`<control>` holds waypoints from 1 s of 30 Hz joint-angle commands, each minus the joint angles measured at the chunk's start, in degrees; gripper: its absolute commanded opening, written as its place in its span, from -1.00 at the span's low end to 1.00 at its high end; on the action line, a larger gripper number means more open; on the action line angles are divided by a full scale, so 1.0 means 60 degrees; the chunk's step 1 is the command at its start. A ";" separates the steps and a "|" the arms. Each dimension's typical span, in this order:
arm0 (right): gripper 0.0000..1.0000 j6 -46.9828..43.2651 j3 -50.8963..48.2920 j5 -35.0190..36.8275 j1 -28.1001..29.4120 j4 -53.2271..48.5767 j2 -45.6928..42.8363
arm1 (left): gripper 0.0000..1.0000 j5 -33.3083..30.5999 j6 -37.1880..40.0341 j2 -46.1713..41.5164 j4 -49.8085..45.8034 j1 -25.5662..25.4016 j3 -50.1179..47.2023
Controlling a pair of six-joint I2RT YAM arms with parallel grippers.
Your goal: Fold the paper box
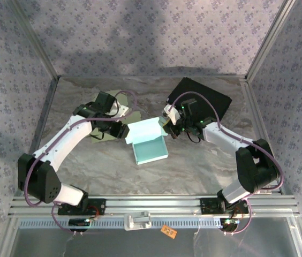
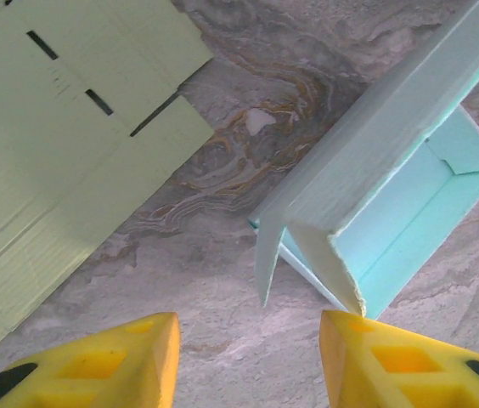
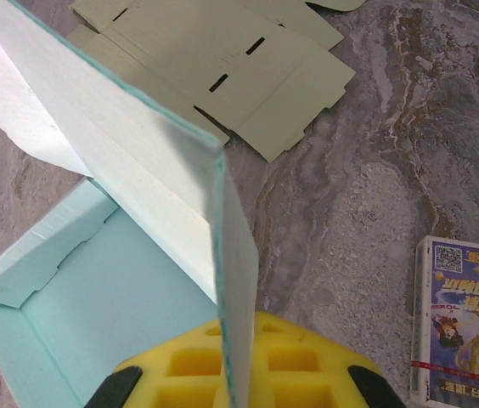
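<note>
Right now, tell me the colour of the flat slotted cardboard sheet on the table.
The flat slotted cardboard sheet is pale green, clearest in the left wrist view.

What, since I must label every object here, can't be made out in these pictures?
Printed pack: right wrist view, cut by the frame's edge, print too small.
Flat green carton blank: left wrist view, cut by the left edge.
Black slab: top view, right arm overlaps it; identity unclear.
Right gripper fingertips: right wrist view, paper box flap crosses them.

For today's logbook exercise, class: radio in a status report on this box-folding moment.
Jaws: left gripper open beside paper box; right gripper shut on its raised flap. Nearby flat green carton not blocking.
</note>
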 commanded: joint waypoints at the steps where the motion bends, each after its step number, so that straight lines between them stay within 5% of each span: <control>1: -1.00 -0.0144 0.0054 0.0111 -0.0001 -0.0183 -0.0095 | -0.07 0.0271 0.0108 0.0243 0.0153 -0.0186 0.0008; 13: -1.00 -0.0159 0.0009 0.0155 -0.0048 -0.0238 -0.0052 | -0.05 -0.0388 -0.0538 -0.0560 -0.0590 -0.0336 0.0639; 17: -1.00 -0.0159 0.0030 0.0155 -0.0057 -0.0243 0.0017 | -0.04 0.0603 -0.0898 -0.0776 -0.0617 -0.0319 0.0653; 30: -1.00 -0.0101 0.0098 0.0261 -0.0003 -0.0292 0.0079 | -0.19 0.0036 -0.0319 0.1612 -0.1122 -0.0442 0.1729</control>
